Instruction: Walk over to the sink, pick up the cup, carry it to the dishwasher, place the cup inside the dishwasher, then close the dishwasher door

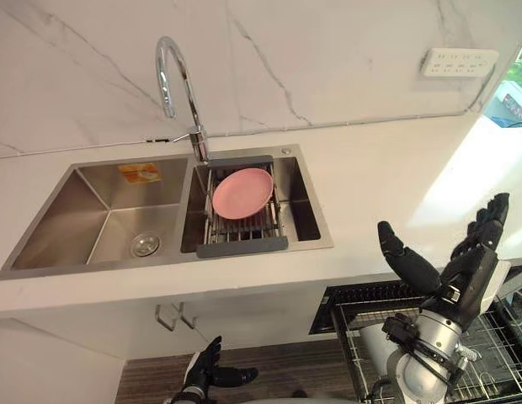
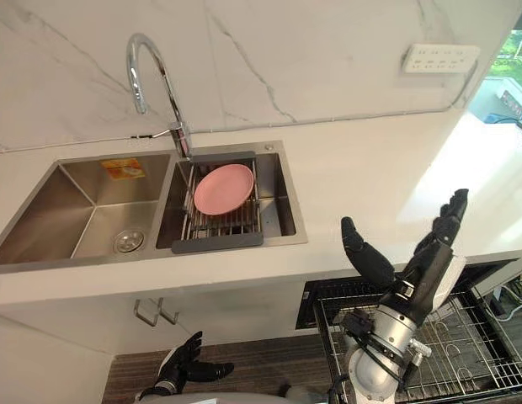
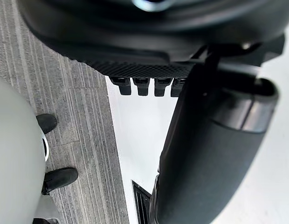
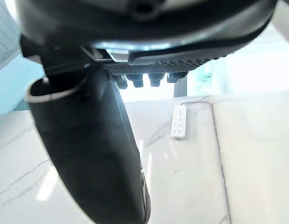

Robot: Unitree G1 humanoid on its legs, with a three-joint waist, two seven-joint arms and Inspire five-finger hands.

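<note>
While the right hand (image 1: 463, 269) is raised with fingers straight and spread, holding nothing, it's over the pulled-out dishwasher rack (image 1: 497, 353), just in front of the tabletop (image 1: 387, 177) edge. A pale rounded thing (image 1: 370, 345) sits in that rack behind the wrist; can't tell if it's the cup. The left hand (image 1: 206, 370) is low over the floor, fingers loose. Farther out, a pink plate (image 1: 242, 192) lies in the sink (image 1: 101, 210).
</note>
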